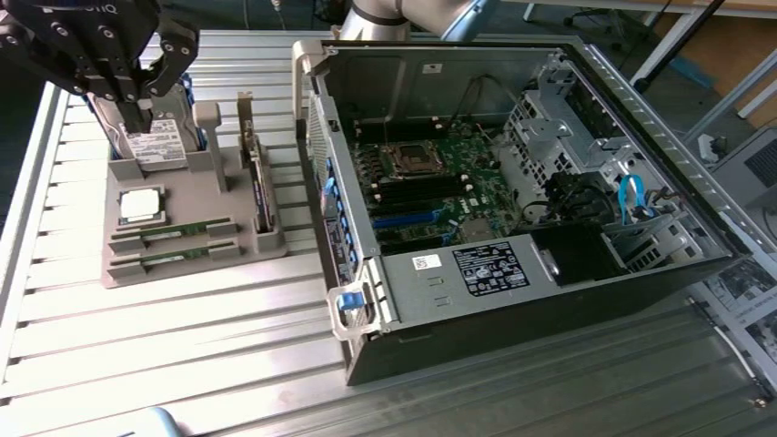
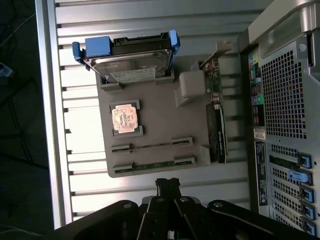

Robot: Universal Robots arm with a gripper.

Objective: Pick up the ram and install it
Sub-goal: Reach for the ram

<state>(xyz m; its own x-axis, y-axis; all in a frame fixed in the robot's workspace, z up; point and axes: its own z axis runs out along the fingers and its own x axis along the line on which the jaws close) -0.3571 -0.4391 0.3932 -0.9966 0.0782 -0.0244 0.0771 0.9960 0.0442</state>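
The setting is presenting itself as a robotics laboratory or test workshop. A ribbed aluminium desk (image 1: 182,346) is carrying an opened computer case (image 1: 407,291) at the centre of the exterior frame and a grey parts fixture (image 1: 195,205) at centre left. A black robot claw (image 1: 131,91) is hanging at upper left, and a silver arm link (image 1: 388,14) is showing at top centre. Printed sheets (image 1: 743,296) are lying at lower right.

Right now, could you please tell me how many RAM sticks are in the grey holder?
2. Both lie in long slots of the grey holder: the first ram stick beside the CPU, the second ram stick by the holder's edge. None seems hidden there.
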